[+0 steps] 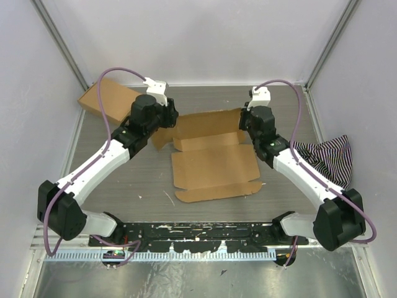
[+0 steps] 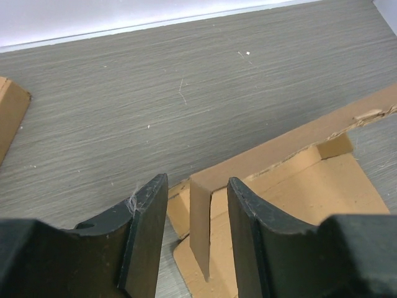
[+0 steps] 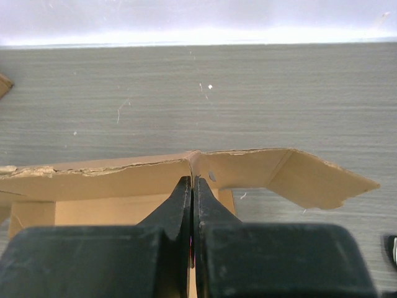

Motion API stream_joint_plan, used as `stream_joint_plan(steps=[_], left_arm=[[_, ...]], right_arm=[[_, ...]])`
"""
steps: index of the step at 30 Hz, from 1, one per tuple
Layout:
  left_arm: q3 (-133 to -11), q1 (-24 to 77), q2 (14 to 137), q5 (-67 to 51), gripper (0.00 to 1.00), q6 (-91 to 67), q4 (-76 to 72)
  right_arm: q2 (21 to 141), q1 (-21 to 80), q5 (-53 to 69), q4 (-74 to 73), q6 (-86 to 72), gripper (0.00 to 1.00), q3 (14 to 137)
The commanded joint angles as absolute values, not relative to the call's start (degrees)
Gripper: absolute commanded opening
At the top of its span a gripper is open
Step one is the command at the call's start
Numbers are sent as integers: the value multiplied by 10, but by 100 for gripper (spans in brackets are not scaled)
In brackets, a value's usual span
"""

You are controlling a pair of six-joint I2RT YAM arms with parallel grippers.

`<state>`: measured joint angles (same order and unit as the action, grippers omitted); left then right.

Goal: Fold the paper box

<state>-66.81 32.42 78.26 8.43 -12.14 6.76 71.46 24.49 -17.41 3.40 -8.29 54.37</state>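
The paper box (image 1: pixel 214 164) lies partly folded in the middle of the table, its back wall raised and its front panel flat. My left gripper (image 1: pixel 164 126) is at the box's far left corner. In the left wrist view it (image 2: pixel 195 186) is open, with one jaw on each side of an upright side flap (image 2: pixel 201 217) and a gap on both sides. My right gripper (image 1: pixel 247 124) is at the far right corner. In the right wrist view it (image 3: pixel 192 183) is shut on a thin cardboard flap where the back wall (image 3: pixel 93 180) meets the angled end flap (image 3: pixel 310 180).
A second brown cardboard box (image 1: pixel 108 99), a finished block, sits at the far left near the wall; its corner shows in the left wrist view (image 2: pixel 9 112). A black-and-white striped cloth (image 1: pixel 325 158) lies at the right wall. White walls enclose the table.
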Motion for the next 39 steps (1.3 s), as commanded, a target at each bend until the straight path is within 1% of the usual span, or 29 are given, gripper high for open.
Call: stream_joint_plan(steps=[1,5,12,20,28,31,32,34,36,37,39], left_arm=[[-667,326,787,79,50,-137,59],[-678,326,792,81,48,-144,92],[-722,326,809,95,46,-162,196],[-741,326,838,130,43,-154,210],[-774,326,871,132,40,-144,216],[-785,326,882,135,34,-143,224],[-789,327,886,136,29,-143,229],[-793,326,891,139,13,-143,236],[-787,326,894,146,1,-143,234],[-781,326,894,149,0,-144,232],[-764,326,892,154,0,-144,216]], right_arm=[[709,256,-195,94,-95,1,520],[708,258,-199,85,-105,1,511],[711,259,-202,67,-112,1,517],[722,260,-193,46,-112,1,537],[723,259,-190,30,-109,1,542],[725,259,-191,22,-109,1,547],[726,260,-191,18,-109,1,550],[729,259,-188,4,-111,1,559],[735,259,-181,-21,-114,2,576],[739,259,-178,-34,-115,4,587],[746,260,-172,-65,-118,12,609]])
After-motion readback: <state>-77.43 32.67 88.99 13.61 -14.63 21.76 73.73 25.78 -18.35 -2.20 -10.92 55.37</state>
